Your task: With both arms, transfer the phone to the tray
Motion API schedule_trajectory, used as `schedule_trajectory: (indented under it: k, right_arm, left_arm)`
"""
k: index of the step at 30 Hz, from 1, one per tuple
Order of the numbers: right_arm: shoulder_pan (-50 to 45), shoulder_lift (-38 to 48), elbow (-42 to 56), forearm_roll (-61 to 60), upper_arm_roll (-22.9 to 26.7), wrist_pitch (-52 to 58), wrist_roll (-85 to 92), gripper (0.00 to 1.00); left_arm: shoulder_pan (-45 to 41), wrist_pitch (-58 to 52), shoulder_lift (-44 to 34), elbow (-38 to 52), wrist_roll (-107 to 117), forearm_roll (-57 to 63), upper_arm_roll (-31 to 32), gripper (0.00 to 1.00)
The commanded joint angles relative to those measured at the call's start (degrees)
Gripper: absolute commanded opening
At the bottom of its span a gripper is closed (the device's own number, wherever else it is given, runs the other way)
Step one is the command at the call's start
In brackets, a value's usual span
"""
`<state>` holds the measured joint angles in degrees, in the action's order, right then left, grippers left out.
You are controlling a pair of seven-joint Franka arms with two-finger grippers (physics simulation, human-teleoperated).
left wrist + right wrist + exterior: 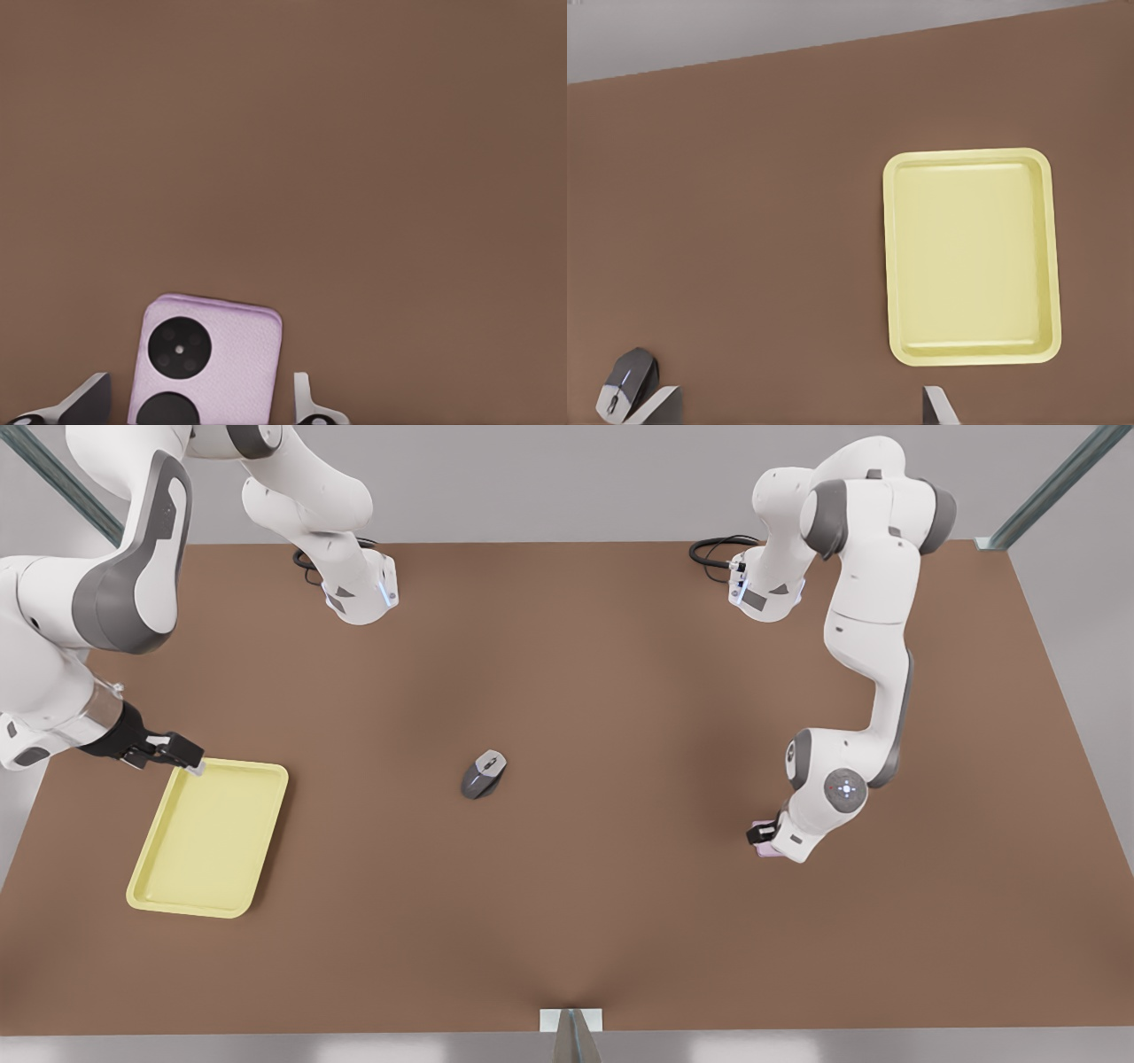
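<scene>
Your left gripper (199, 403) straddles the phone (205, 359), fingers wide: close next; the right gripper (177, 755) waits open by the tray (208, 837).

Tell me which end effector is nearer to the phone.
The left one. The left end effector is down over the phone, one finger on each side. The right end effector is far off across the table, at the tray corner.

phone (205, 363) cut off by the left wrist view's edge, in the front view mostly hidden under left hand (764, 840)
</scene>
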<state>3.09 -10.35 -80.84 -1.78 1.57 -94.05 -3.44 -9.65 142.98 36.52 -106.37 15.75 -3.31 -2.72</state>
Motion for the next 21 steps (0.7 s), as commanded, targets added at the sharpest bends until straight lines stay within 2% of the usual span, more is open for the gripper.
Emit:
schedule_trajectory:
  k: [1,10,14,21]
  right_arm:
    - [0.08,-0.02,0.07,-0.07,0.01,0.01,-0.34,1.0]
    - [0.16,-0.02,0.07,0.02,0.01,0.01,-0.34,1.0]
    - [0.16,-0.02,0.07,0.02,0.01,0.01,-0.34,1.0]
    - [0.16,-0.37,0.51,0.02,0.01,0.01,-0.34,1.0]
  left_arm:
    - [-0.02,0.98,0.22,0.02,-0.02,0.5,0.0,1.0]
    - [-0.02,0.54,1.97,0.29,-2.48,0.5,0.0,0.99]
    - [-0.02,0.45,2.24,0.46,-2.48,0.5,0.0,0.83]
    - [-0.02,-2.0,2.24,2.4,-2.57,0.59,0.0,0.78]
